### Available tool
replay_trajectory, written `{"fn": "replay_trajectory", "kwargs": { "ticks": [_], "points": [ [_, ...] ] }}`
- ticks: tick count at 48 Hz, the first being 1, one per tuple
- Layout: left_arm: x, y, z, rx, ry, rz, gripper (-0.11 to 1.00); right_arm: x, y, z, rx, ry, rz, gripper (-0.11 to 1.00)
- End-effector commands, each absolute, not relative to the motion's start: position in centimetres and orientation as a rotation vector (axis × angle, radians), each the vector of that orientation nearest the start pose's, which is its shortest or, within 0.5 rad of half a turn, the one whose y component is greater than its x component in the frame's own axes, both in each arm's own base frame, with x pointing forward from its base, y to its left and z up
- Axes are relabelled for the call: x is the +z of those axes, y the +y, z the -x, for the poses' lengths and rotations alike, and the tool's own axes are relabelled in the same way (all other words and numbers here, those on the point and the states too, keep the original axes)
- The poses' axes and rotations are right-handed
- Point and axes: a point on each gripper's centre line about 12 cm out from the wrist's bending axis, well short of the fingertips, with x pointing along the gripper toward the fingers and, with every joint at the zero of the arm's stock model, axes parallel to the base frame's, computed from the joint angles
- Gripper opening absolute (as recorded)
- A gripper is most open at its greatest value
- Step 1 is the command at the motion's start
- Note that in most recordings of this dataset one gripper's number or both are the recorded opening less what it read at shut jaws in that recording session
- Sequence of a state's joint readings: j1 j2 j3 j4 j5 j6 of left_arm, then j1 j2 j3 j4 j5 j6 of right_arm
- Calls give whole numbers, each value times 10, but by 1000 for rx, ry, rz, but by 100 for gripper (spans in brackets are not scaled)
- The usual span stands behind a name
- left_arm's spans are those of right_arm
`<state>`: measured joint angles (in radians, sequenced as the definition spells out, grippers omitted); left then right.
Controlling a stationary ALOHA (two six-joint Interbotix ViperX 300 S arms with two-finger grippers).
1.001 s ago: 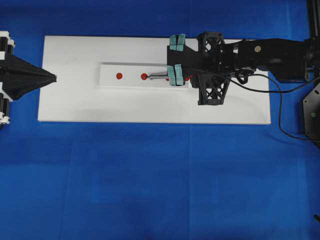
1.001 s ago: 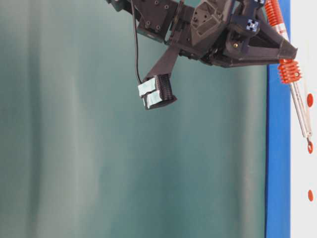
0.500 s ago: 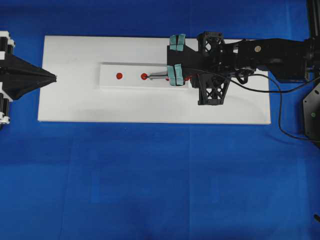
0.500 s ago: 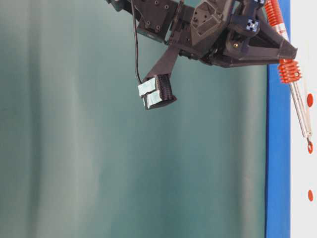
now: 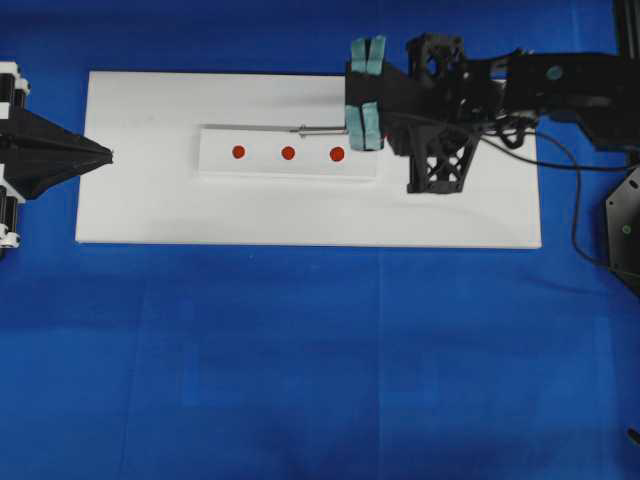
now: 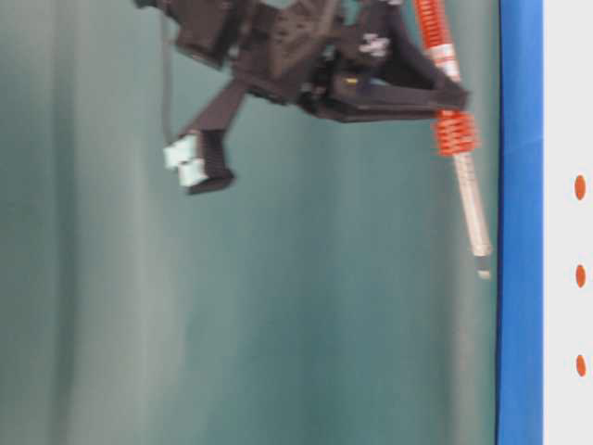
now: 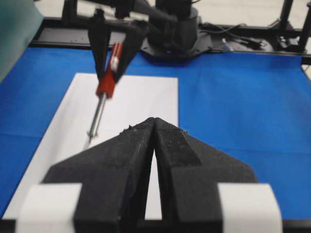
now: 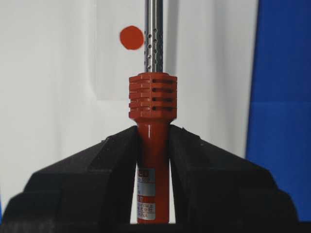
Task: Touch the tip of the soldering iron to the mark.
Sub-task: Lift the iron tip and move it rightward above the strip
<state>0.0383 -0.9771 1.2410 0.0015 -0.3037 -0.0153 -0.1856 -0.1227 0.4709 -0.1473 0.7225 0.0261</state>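
The right tool (image 8: 153, 145) pinches the soldering iron (image 8: 152, 104) by its red handle; the white label there is partly readable. The tip (image 6: 483, 273) hangs clear above the strip of red marks (image 5: 288, 153). The left tool (image 7: 154, 127) is pressed together, well apart.

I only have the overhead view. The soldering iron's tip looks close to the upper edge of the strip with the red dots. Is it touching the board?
Observer: No. In the table-level view there is a clear gap between the tip and the board.
Operator: Where does the right pincer grip it?
Observer: In the right wrist view the right pincer is shut on the soldering iron, around its red handle just behind the ribbed collar.
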Motion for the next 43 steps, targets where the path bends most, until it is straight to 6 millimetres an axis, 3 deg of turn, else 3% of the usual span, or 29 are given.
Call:
{"fn": "replay_trajectory", "kwargs": {
  "ticks": [1, 10, 28, 43],
  "points": [
    [276, 8, -193, 40, -59, 14, 2, 257, -80, -352, -225, 1020, 47, 6],
    [276, 8, -193, 40, -59, 13, 2, 277, -81, -348, -238, 1003, 61, 6],
    [275, 8, -193, 40, -59, 13, 2, 273, -80, -344, -241, 1015, 51, 6],
    [276, 8, -193, 40, -62, 13, 2, 271, -74, -312, -245, 1017, 44, 6]
  ]
}}
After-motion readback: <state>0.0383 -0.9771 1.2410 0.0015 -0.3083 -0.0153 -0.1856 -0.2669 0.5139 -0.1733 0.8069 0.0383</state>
